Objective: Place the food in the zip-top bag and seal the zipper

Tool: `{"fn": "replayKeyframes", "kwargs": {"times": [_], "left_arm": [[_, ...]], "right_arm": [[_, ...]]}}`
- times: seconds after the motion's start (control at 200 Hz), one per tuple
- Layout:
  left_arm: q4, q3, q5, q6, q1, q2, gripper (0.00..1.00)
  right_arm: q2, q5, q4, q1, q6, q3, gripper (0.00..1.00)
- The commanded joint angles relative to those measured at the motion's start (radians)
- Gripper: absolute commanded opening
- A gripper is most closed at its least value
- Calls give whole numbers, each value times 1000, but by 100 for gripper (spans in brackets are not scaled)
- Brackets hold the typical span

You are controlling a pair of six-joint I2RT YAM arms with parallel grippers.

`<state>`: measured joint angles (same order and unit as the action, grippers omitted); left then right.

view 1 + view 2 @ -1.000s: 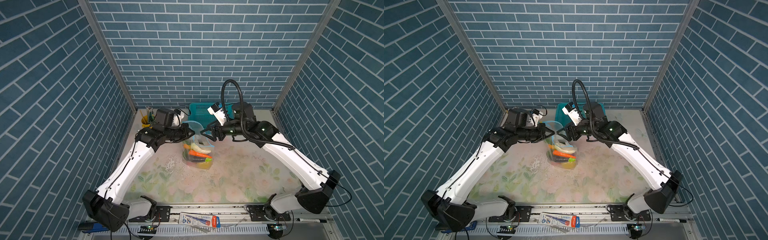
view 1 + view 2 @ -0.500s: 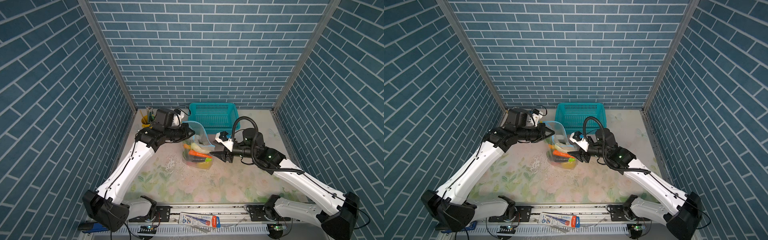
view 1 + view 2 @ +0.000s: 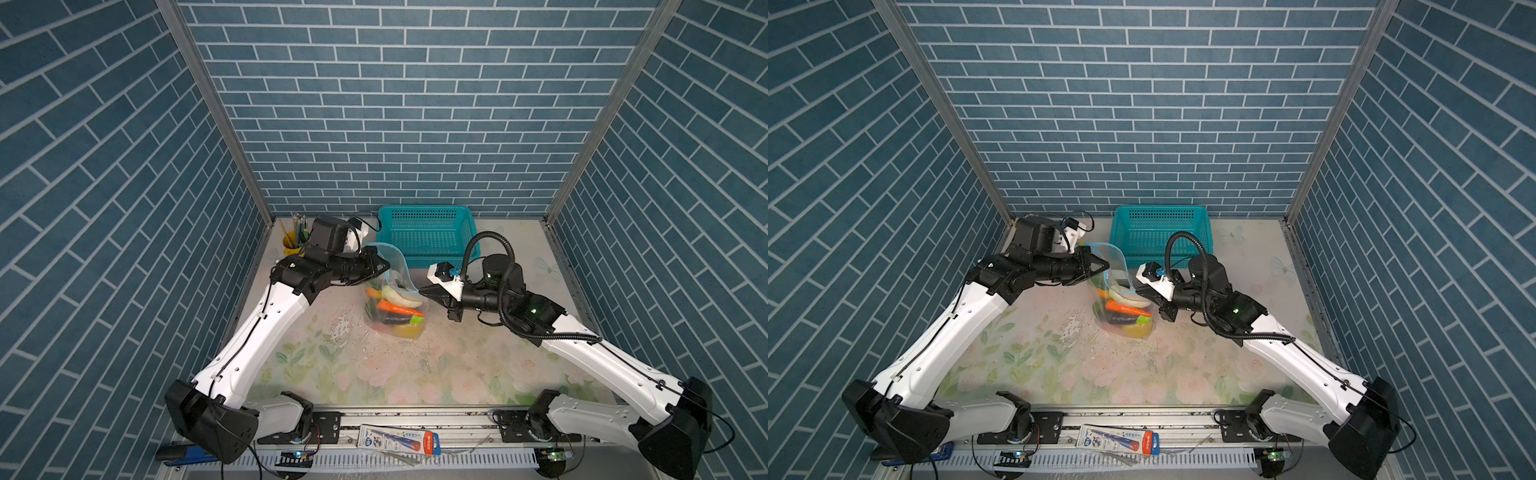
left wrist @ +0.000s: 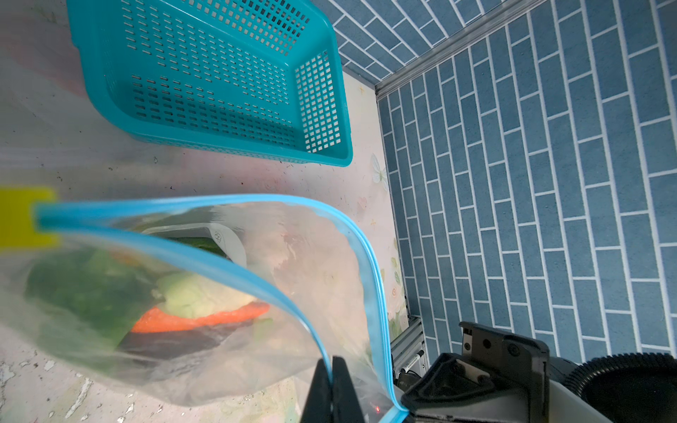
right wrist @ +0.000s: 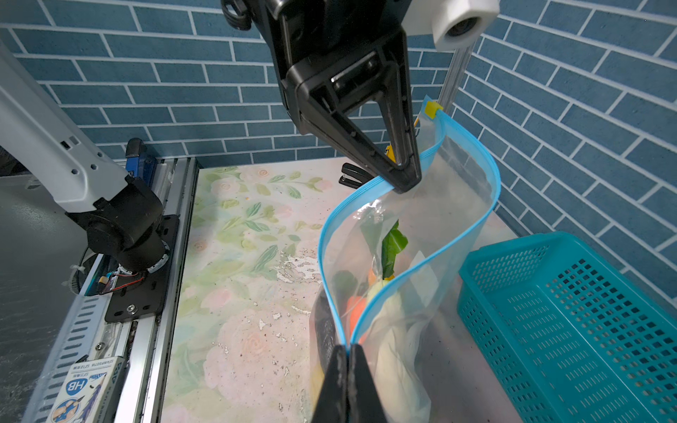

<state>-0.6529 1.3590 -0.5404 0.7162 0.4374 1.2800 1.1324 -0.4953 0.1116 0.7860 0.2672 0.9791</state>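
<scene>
Right tool [image 5: 347, 351] dropped to zipper [image 5: 322, 256] end, pinching it | left tool [image 4: 331, 366] clamps zipper | bag [image 4: 311, 263] mouth open

The clear bag [image 3: 397, 266] stands upright on my desk [image 3: 374, 365], toy vegetables [image 3: 397, 307] inside; its light-blue zipper [image 5: 361, 196] gapes open, yellow slider [image 5: 432, 108] at one end.

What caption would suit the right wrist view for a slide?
Right gripper shut on one end of the zipper, left gripper pinching it farther along; zip-top bag open, food inside.
</scene>
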Motion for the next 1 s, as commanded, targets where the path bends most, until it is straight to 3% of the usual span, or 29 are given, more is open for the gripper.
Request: {"fn": "replayKeyframes", "kwargs": {"times": [0.0,0.1,0.215,0.315,0.42,0.545,0.805,0.995], "left_arm": [[-20,5,18,-47,7,-20,6],[-22,3,30,-95,5,-31,22],[-7,-18,68,-206,4,-68,51],[60,-87,77,-358,3,-129,61],[172,-210,71,-498,1,-226,61],[356,-402,104,-549,-47,-339,57],[872,-709,-213,-545,-313,-388,56],[1034,-728,-360,-569,-369,-299,58]], "right_arm": [[-11,9,-5,-9,43,-5,0],[-5,5,1,-26,49,9,0],[10,-20,5,-52,51,28,0],[21,-49,11,-71,65,46,0],[29,-75,29,-87,86,67,0],[37,-99,45,-99,113,82,0],[60,-184,78,-120,137,104,0],[63,-208,79,-129,159,99,0]]}}
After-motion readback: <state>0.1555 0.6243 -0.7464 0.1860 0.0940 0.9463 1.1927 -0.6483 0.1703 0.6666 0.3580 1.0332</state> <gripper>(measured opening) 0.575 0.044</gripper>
